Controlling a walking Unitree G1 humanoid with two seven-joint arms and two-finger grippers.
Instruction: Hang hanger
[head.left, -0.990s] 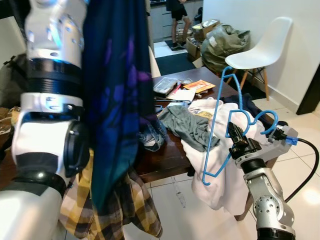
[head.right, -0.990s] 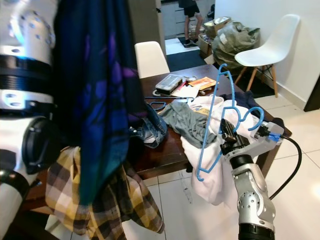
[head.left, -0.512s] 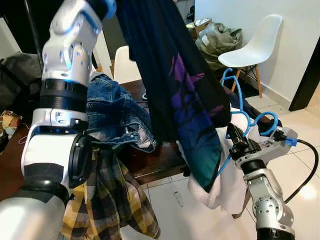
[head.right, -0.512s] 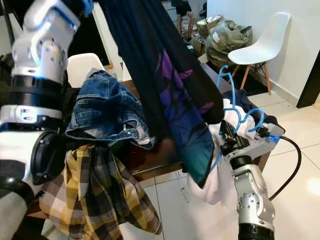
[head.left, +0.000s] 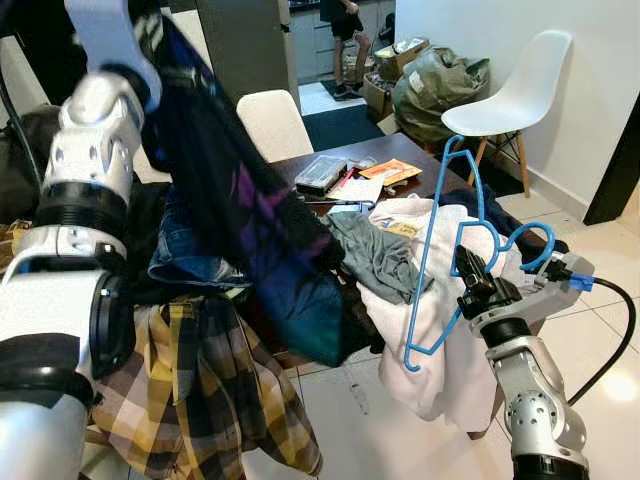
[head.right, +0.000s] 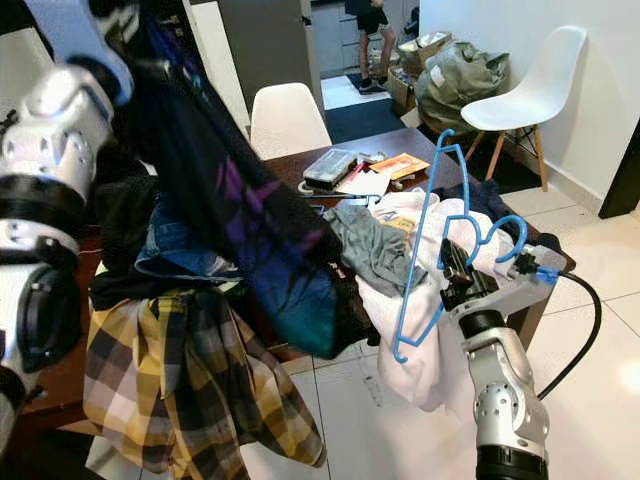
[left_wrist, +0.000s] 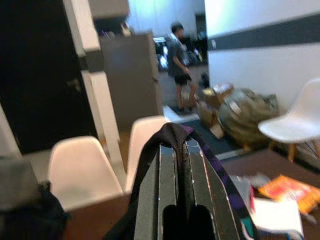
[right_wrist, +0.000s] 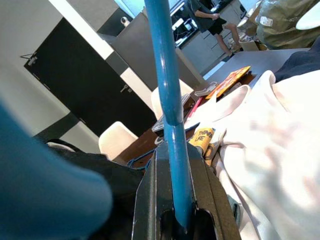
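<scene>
Bench (head.left: 330, 320) piled w/ clothes. Dark garment (head.left: 250, 230) hangs from raised left tool (left_wrist: 176, 165), fingers clamped on its fabric. Blue hanger (head.left: 440, 250) held upright just beside bench edge, right tool (head.left: 472, 275) clamped on its wire. Risk: swinging cloth snags the hook, or thin wire twists in grip.

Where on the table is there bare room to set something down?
Little room: bare wood shows at the table's far edge, between the white chair and the grey case. The rest is crowded with jeans, grey shirt and white garment.
</scene>
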